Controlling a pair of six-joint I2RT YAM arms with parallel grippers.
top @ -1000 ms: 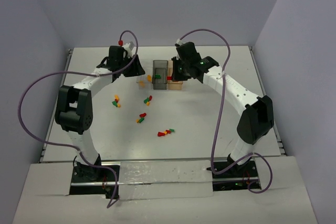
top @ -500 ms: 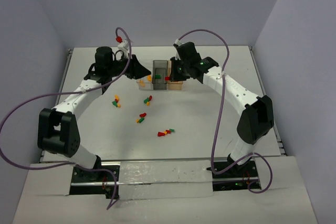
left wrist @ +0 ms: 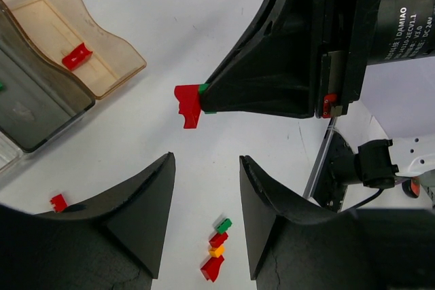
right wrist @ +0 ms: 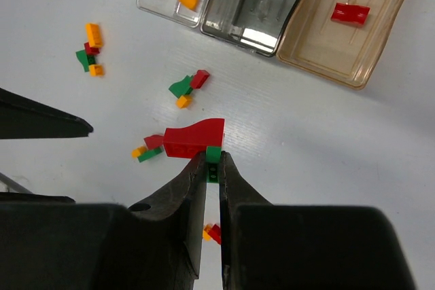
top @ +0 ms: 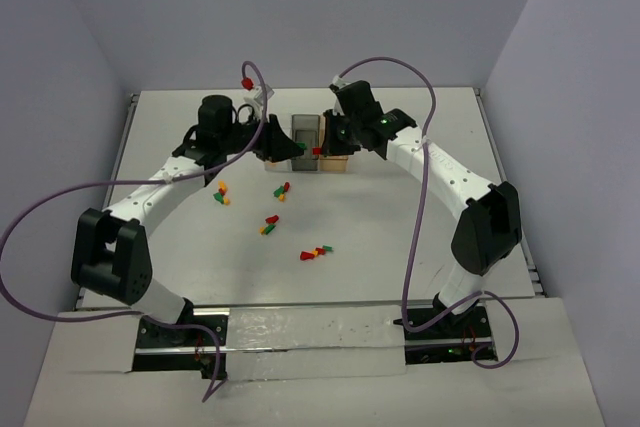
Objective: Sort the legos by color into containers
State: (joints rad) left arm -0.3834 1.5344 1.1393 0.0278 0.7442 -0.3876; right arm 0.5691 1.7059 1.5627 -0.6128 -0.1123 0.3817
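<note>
left gripper (left wrist: 206, 159) hangs open & empty beside the containers (right wrist: 306, 45), w/ loose legos (top: 268, 224) scattered on the table (top: 400, 237) nearer the arm bases. bins hold orange pcs (clear), a green (grey) & a red (amber). right gripper (right wrist: 212, 158) is clamped on a red-green lego (right wrist: 194, 138), held off the table close by the left gripper.
</note>
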